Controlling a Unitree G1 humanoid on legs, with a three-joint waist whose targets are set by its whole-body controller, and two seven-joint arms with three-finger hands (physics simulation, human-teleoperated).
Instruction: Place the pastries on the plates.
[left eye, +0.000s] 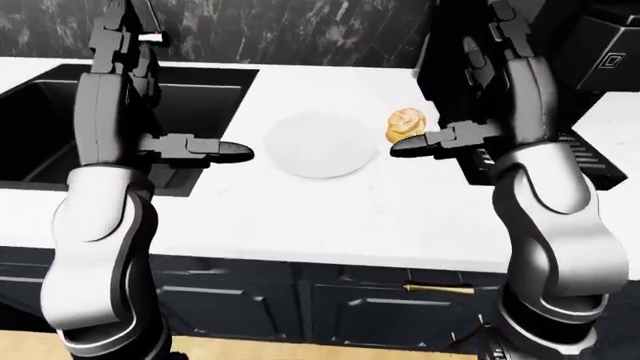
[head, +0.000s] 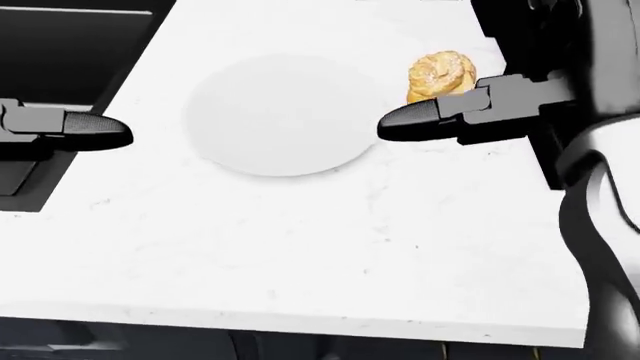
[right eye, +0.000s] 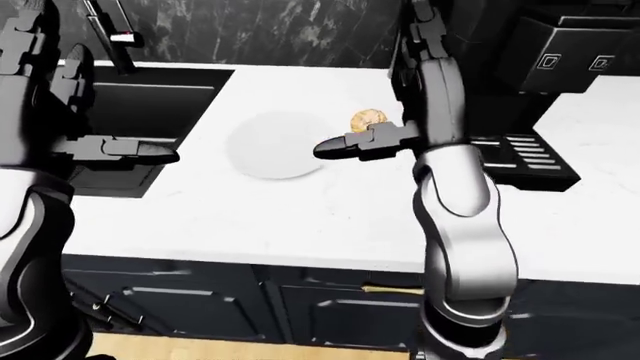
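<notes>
One golden, swirled cream-puff pastry (head: 438, 75) sits on the white marble counter (head: 330, 247) in the head view, just right of the round white plate (head: 285, 112), partly behind the dark right hand (head: 400, 120). That hand holds nothing, fingers extended. In the left-eye view, the left hand (left eye: 232, 151) hovers empty, fingers straight, beside the black sink (left eye: 60, 124).

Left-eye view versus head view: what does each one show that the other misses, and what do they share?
Only the left-eye view shows the dark marbled wall, the cabinet doors under the counter with a brass handle, and both arms at full length. Only the head view shows the plate's whole outline close up. Both show the pastry lying beside the empty plate, the right hand just below it, the left hand and the sink.
</notes>
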